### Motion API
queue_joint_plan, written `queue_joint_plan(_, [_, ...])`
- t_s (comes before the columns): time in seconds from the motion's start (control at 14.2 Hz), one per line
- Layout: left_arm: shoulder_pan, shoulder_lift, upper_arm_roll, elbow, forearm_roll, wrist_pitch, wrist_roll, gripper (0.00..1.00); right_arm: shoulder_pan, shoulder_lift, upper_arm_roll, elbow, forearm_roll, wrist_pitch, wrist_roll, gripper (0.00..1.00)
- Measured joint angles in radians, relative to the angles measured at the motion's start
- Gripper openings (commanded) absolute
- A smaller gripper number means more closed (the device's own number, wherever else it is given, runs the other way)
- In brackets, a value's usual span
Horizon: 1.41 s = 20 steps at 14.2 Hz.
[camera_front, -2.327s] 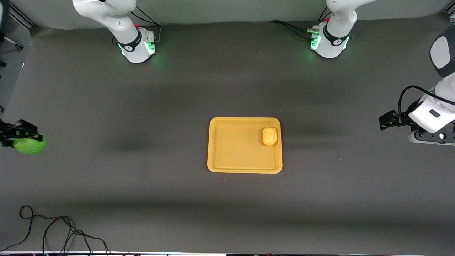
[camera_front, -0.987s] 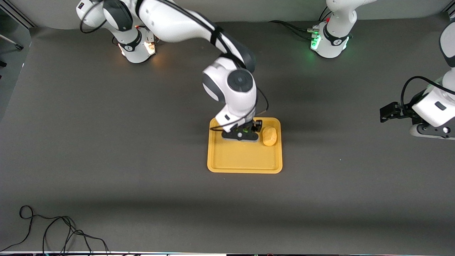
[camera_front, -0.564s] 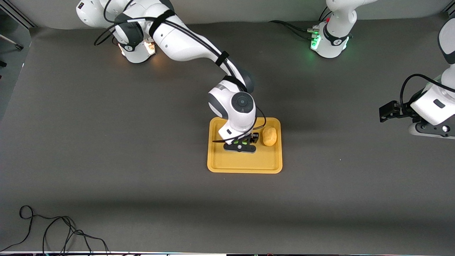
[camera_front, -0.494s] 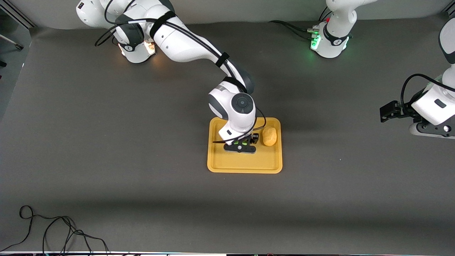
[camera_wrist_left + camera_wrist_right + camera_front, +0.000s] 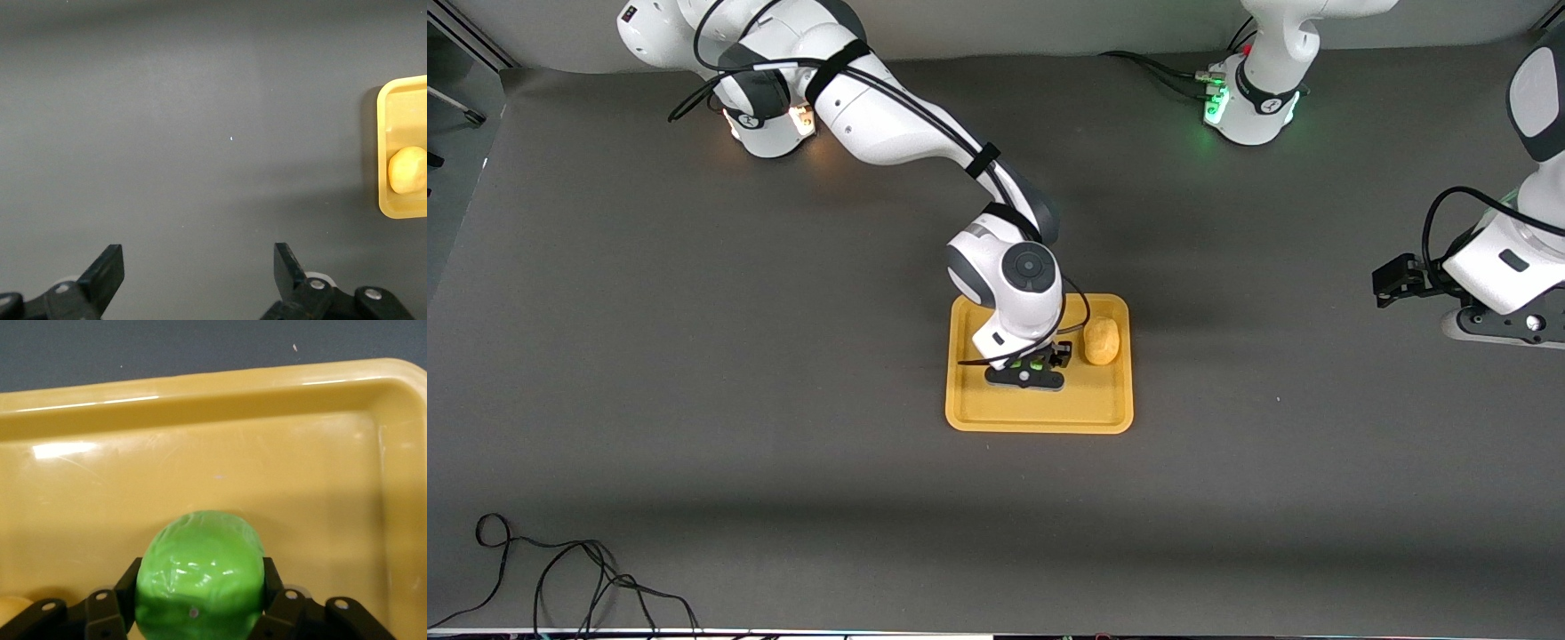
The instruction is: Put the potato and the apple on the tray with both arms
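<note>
The yellow-orange tray (image 5: 978, 409) lies in the middle of the table. The potato (image 5: 1102, 340) rests in it, by the rim toward the left arm's end, and shows in the left wrist view (image 5: 407, 170) with the tray's corner (image 5: 393, 93). My right gripper (image 5: 1026, 373) is low over the tray's middle, shut on the green apple (image 5: 199, 577), which sits between the black fingers (image 5: 117, 587) just above the tray floor (image 5: 200, 467). In the front view the apple shows only as green slivers under the hand. My left gripper (image 5: 199, 273) is open and empty over bare mat at its end of the table (image 5: 1392, 286).
The dark grey mat (image 5: 783, 462) covers the table. A loose black cable (image 5: 560, 578) lies near the front corner at the right arm's end. The arm bases (image 5: 769, 124) (image 5: 1249, 111) stand along the back edge.
My right arm swung in from its end of the table with the apple and lowered over the tray's middle, sinking a little more in the last half second. The left arm barely shifted.
</note>
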Motion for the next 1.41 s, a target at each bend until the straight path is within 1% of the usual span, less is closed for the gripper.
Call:
queue_joint_plan(0.21, [-0.001, 0.0, -0.003, 0.002, 0.0, -0.03, -0.001, 1.0, -0.005, -0.005, 0.0, 0.015, 0.0, -0.009, 0.008, 1.0])
queue_joint_plan(0.28, [-0.001, 0.0, -0.003, 0.004, 0.0, -0.031, -0.001, 1.0, -0.005, -0.013, -0.001, 0.03, 0.0, -0.036, 0.011, 1.0])
queue_joint_plan(0.42, [0.0, 0.0, -0.002, 0.008, 0.0, -0.031, -0.002, 1.0, -0.006, -0.064, -0.005, 0.058, 0.0, -0.14, 0.015, 1.0])
queue_joint_plan(0.56, [0.003, 0.001, 0.004, 0.01, 0.0, -0.03, -0.004, 1.0, -0.02, -0.16, -0.009, 0.077, 0.0, -0.275, 0.017, 1.0])
queue_joint_plan(0.71, [0.006, 0.002, 0.008, 0.016, 0.0, -0.025, -0.004, 1.0, -0.058, -0.28, -0.011, 0.079, 0.0, -0.401, 0.013, 1.0])
queue_joint_plan(0.85, [0.013, 0.003, 0.01, 0.018, -0.001, -0.014, -0.004, 1.0, -0.108, -0.386, -0.015, 0.07, 0.0, -0.511, -0.054, 1.0])
queue_joint_plan(0.92, [0.024, 0.003, 0.011, 0.018, -0.001, -0.001, -0.004, 1.0, -0.134, -0.44, -0.017, 0.047, 0.0, -0.557, -0.113, 1.0])
queue_joint_plan(1.06, [0.048, 0.005, 0.011, 0.018, -0.007, 0.026, -0.003, 1.0, -0.173, -0.555, -0.041, -0.055, -0.001, -0.585, -0.237, 1.0])
queue_joint_plan(1.27, [0.057, 0.009, 0.011, 0.019, -0.012, 0.041, -0.003, 1.0, -0.19, -0.719, -0.142, -0.236, -0.002, -0.59, -0.455, 1.0])
queue_joint_plan(1.34, [0.057, 0.011, 0.011, 0.019, -0.013, 0.049, -0.003, 1.0, -0.208, -0.768, -0.162, -0.29, -0.003, -0.59, -0.508, 1.0])
queue_joint_plan(1.41, [0.057, 0.013, 0.011, 0.019, -0.014, 0.05, -0.004, 1.0, -0.243, -0.812, -0.163, -0.339, -0.003, -0.59, -0.552, 1.0])
